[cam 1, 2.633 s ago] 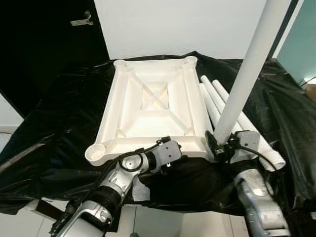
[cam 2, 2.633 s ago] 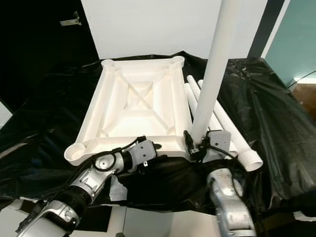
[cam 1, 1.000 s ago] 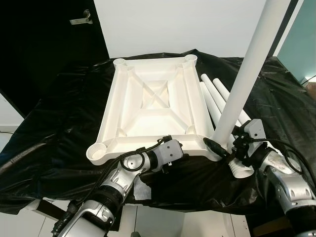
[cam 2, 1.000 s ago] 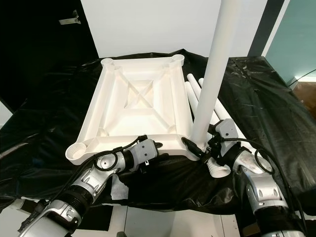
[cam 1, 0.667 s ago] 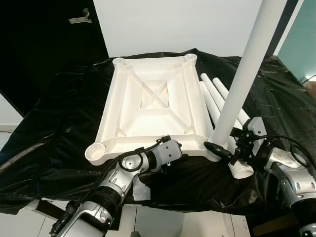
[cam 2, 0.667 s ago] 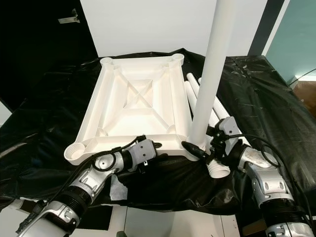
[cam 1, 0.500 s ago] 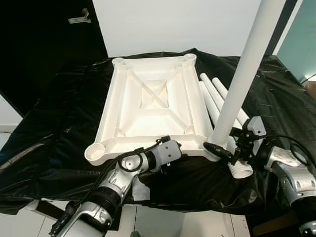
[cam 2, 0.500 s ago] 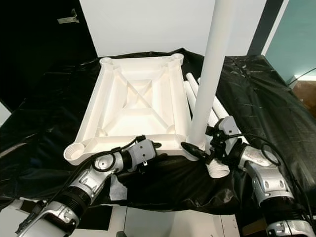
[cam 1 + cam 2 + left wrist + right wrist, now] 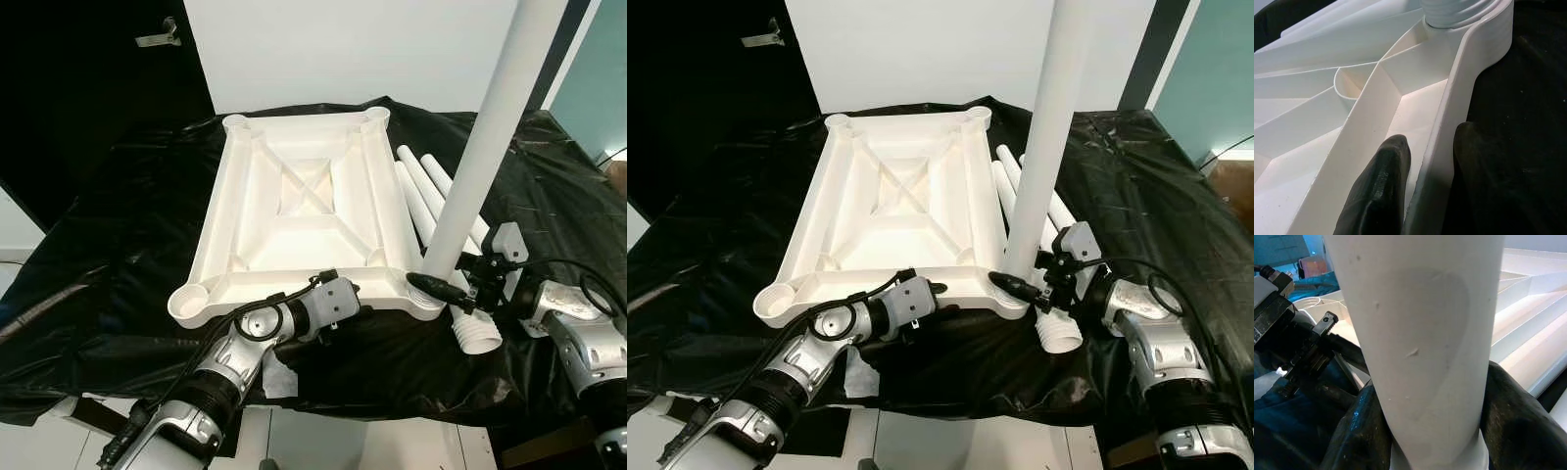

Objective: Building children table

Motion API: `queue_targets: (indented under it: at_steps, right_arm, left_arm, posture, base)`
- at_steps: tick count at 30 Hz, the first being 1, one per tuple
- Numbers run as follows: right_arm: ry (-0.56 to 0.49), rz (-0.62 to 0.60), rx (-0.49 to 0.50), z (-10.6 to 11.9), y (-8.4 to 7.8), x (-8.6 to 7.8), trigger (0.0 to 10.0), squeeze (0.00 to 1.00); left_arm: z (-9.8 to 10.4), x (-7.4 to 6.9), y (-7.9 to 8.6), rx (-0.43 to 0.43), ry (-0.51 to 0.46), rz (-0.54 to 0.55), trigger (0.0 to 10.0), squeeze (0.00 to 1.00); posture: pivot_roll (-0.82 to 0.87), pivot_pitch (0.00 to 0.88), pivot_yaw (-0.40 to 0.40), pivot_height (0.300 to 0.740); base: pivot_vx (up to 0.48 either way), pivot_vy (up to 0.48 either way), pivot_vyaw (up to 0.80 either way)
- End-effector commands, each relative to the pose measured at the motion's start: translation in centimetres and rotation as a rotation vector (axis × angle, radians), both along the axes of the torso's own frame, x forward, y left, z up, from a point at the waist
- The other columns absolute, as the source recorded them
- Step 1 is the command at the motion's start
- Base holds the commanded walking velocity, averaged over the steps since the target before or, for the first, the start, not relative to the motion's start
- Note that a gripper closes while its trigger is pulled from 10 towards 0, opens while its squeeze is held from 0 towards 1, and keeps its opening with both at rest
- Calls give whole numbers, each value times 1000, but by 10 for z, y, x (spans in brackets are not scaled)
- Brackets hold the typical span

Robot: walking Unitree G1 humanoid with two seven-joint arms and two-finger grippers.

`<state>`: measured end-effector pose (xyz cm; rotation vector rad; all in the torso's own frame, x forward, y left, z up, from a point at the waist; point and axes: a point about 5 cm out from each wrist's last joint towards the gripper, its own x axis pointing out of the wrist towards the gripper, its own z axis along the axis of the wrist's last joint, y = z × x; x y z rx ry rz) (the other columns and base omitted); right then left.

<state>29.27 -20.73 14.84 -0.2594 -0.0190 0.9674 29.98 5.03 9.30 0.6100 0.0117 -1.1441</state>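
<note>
Right gripper (image 9: 443,289) clamps upright leg (image 9: 480,147) at tabletop's (image 9: 294,206) near right corner. Left gripper (image 9: 1422,171) pinches tabletop's near rim.

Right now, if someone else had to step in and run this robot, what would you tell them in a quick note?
Left end effector: clamped on the near rim of the upside-down white tabletop, one finger inside, one outside.
Right end effector: closed around the base of the upright white leg, standing in the near right corner socket.
Spare legs: lying on the black sheet to the right of the tabletop.
Under way: one leg being screwed in.
Left: the three empty corner sockets likely need their legs.
</note>
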Motion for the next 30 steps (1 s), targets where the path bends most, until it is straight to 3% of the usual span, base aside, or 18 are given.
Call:
queue_targets:
  at_steps: [1, 4, 7, 8, 11, 15, 19, 26, 30]
  right_arm:
    - [-7, -21, 20, 3, -4, 2, 0, 0]
    - [1, -35, 34, 1, -4, 2, 0, 0]
    - [6, -194, 130, -14, -1, -4, 0, 0]
    - [6, -194, 130, -14, -1, -4, 0, 0]
    - [7, -445, 219, -34, 5, -13, 0, 0]
    - [9, -508, 246, -38, 7, -16, 0, 0]
    - [-77, -766, 319, -37, 25, -26, 0, 0]
    - [-134, -963, 326, -34, 38, -36, 0, 0]
    - [-151, -1017, 307, -33, 41, -40, 0, 0]
  left_arm:
    - [-23, -6, 11, 76, 96, 25, 10000, 0]
    - [-23, -6, 11, 76, 97, 26, 10000, 0]
    - [-23, -7, 10, 73, 96, 27, 10000, 0]
    - [-23, -7, 10, 73, 96, 27, 10000, 0]
    - [-23, -7, 10, 68, 97, 33, 10000, 0]
    - [-24, -8, 10, 67, 98, 34, 10000, 0]
    - [-25, -8, 10, 69, 102, 34, 10000, 0]
    - [-24, -6, 8, 66, 99, 32, 10000, 0]
    - [-24, -7, 7, 65, 99, 32, 10000, 0]
  posture:
    - [-67, 25, 40, 740]
    - [-67, 25, 40, 740]
    - [-63, 25, 35, 740]
    - [-63, 25, 35, 740]
    - [-59, 25, 27, 740]
    - [-60, 25, 27, 740]
    - [-65, 24, 27, 740]
    - [-68, 19, 26, 740]
    - [-66, 20, 26, 740]
  base:
    - [0, 0, 0]
    - [0, 0, 0]
    - [0, 0, 0]
    - [0, 0, 0]
    - [0, 0, 0]
    - [0, 0, 0]
    - [0, 0, 0]
    - [0, 0, 0]
    - [0, 0, 0]
